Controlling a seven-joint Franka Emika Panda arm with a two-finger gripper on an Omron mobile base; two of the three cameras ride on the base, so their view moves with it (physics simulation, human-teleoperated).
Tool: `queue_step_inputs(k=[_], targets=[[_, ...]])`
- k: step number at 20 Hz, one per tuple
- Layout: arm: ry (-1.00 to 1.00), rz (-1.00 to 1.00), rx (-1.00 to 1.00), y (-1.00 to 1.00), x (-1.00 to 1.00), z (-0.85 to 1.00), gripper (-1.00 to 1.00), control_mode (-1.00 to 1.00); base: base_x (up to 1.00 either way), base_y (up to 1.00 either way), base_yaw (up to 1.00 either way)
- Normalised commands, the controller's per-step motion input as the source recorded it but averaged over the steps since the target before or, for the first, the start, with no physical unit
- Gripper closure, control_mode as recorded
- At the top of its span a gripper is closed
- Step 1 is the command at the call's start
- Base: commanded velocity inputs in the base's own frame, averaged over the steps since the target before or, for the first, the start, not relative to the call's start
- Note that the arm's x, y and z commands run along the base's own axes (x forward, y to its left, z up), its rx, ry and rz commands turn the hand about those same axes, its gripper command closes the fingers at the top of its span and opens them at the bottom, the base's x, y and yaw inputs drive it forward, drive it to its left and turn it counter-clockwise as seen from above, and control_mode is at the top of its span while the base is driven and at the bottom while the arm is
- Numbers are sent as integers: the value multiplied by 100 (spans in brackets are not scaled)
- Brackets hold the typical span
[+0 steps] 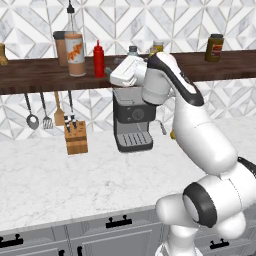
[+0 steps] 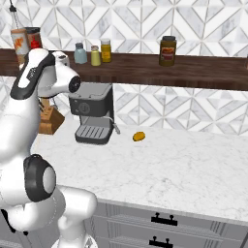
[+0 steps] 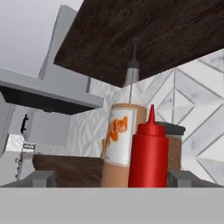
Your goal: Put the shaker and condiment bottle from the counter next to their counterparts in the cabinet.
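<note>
With the red condiment bottle (image 3: pixel 148 153) standing upright on the wall shelf (image 1: pixel 40 75) directly ahead of the claw (image 1: pixel 111 71), beside the orange-labelled bottle (image 3: pixel 119 142), draw the claw straight back and level so neither finger clips the bottle. The claw is fully open and holds nothing. The pale yellow shaker (image 2: pixel 95 56) stands on the shelf, well off to the claw's right, beside the blue-grey shaker (image 2: pixel 80 54).

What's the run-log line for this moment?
gripper: open, by shelf | red bottle: on shelf beside orange-labelled bottle | yellow shaker: beside blue-grey shaker
</note>
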Motion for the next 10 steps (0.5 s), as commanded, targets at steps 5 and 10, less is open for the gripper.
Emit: queue_step_inputs(k=[5, 10], targets=[[-3, 0, 3, -22, -49, 7, -100, -100, 0, 0, 0], [0, -1, 7, -17, -75, 48, -100, -100, 0, 0, 0]])
